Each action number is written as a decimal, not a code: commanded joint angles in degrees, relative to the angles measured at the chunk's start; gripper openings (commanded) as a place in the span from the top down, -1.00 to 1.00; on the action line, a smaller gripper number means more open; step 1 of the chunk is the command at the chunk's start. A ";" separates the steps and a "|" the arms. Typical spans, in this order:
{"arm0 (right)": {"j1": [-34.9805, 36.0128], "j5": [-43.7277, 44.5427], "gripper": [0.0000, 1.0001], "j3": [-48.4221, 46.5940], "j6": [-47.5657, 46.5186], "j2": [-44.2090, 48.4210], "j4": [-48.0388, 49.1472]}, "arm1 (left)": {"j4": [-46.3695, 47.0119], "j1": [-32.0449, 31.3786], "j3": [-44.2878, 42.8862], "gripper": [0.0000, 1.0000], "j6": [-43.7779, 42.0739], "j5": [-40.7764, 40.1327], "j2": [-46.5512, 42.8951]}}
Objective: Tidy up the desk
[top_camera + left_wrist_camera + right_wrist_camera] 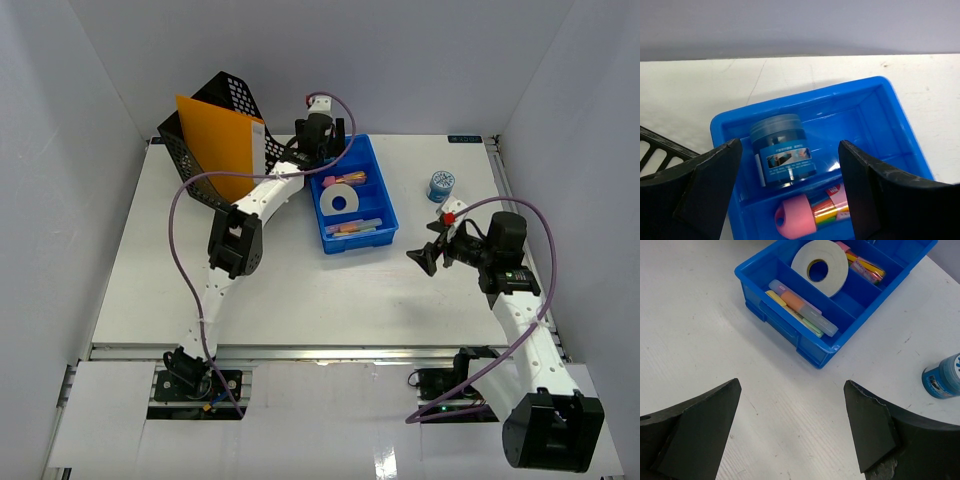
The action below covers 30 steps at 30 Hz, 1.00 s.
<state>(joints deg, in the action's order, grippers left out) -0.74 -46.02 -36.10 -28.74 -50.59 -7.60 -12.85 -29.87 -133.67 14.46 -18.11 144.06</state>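
Note:
The white desk [300, 290] carries a blue compartment tray [386, 190] near its middle. My left gripper [318, 142] hangs over the tray's far end, open. In the left wrist view a blue jar [782, 150] rests in the tray's end compartment [880, 115] between my spread fingers [715, 175], touching neither. A pink-capped tube [797, 217] lies in the compartment beside it. My right gripper [435, 250] hovers open over bare desk [715, 315] to the right of the tray, holding nothing. A second blue jar [440, 185] stands on the desk at the back right.
A black mesh file holder [195, 150] with an orange folder [225, 140] stands at the back left. The tray [775, 320] also holds a white tape roll [832, 265] and pastel highlighters [800, 310]. The loose jar [945, 377] is right of my right fingers.

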 commanded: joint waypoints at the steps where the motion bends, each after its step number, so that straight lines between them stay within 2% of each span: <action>1: -0.75 0.75 -0.80 -0.65 2.36 -0.74 1.87 | -0.25 0.07 1.20 -0.75 3.54 7.45 -12.64; 5: -0.75 6.79 -0.80 -2.54 7.02 -4.62 3.44 | 0.70 0.16 11.56 -0.76 7.45 18.60 -22.15; 7: -0.75 13.99 -0.80 -6.16 10.96 -7.75 3.47 | 3.60 0.16 22.43 -0.79 9.00 27.19 -30.02; 11: -1.05 26.50 -0.80 -11.69 16.62 -12.58 6.29 | 8.68 0.16 40.49 -0.94 11.57 36.41 -43.04; 15: -1.19 33.15 -0.80 -12.36 17.76 -15.99 13.58 | 15.19 0.07 61.76 -0.96 11.69 39.81 -59.62; 20: -1.32 37.38 -0.80 -19.71 18.69 -27.15 14.87 | 13.60 0.16 83.85 -0.96 11.16 40.32 -79.80; 25: -1.54 37.66 -0.81 -29.60 20.80 -40.07 12.97 | 8.02 0.16 96.00 -0.96 13.96 40.87 -99.09; 30: -1.63 37.65 -0.80 -38.64 21.71 -49.03 10.72 | 2.57 0.07 102.19 -0.96 16.68 41.40 -111.60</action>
<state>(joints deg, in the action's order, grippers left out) -2.02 -9.55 -66.25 -9.00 -94.40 3.11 -5.37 -29.85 -35.84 27.97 21.90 41.13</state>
